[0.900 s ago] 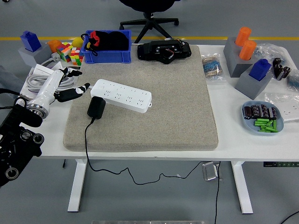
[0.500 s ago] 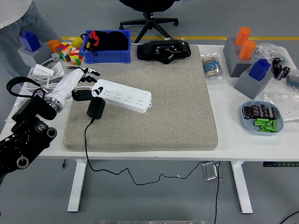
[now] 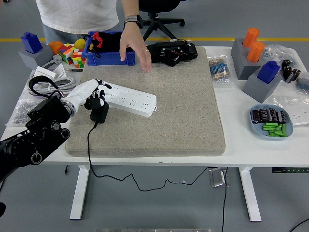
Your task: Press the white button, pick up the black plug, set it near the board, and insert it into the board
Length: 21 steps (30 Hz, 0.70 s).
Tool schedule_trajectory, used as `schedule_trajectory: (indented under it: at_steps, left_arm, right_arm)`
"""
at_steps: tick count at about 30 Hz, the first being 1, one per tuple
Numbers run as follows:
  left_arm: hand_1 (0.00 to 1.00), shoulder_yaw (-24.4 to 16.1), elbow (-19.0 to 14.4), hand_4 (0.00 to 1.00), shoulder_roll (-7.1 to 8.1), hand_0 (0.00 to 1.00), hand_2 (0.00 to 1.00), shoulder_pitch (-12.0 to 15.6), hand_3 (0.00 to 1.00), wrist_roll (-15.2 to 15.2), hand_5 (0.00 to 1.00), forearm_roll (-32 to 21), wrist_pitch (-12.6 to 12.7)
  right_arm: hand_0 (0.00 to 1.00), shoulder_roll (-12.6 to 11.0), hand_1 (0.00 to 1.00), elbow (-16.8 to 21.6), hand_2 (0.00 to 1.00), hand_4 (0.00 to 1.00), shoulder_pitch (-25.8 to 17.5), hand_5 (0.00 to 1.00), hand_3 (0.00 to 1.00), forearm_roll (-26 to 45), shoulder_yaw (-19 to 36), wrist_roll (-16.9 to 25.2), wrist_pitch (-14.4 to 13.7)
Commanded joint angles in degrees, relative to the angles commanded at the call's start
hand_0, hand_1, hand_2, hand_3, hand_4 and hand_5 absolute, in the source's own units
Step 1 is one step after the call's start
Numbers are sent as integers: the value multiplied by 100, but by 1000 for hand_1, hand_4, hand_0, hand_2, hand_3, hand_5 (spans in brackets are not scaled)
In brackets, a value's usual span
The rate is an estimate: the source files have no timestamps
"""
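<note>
Fingers (image 3: 99, 96) of left hand (image 3: 92, 94) curl over 1 black plug (image 3: 100, 112), grip unclear; 1 white board (image 3: 128, 98) beside.

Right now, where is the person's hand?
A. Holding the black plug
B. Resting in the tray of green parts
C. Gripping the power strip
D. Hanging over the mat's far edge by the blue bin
D: the person's hand hangs open, fingers down, over the far edge of the grey mat, just in front of the blue bin, holding nothing.

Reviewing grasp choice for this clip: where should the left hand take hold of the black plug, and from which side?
Probably by the black plug's blocky body, pinched across its sides from above and the left, where the left hand already is. Its cable leaves the near end, and the white power strip lies close on its far side, so those approaches look worse.
</note>
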Motion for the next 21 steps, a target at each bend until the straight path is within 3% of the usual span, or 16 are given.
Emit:
schedule_trajectory:
  at_steps: [4, 21]
  left_arm:
    - [17, 274, 285, 2, -103, 10, 130, -216, 651, 15, 2, -99, -14]
    - [2, 525, 847, 2, -372, 2, 123, -620, 655, 153, 2, 19, 128]
  right_arm:
    - [776, -26, 650, -17, 658, 671, -1, 442, 616, 18, -36, -2, -5]
    - [776, -35, 651, -8, 658, 671, -13, 441, 616, 119, -249, -8, -3]
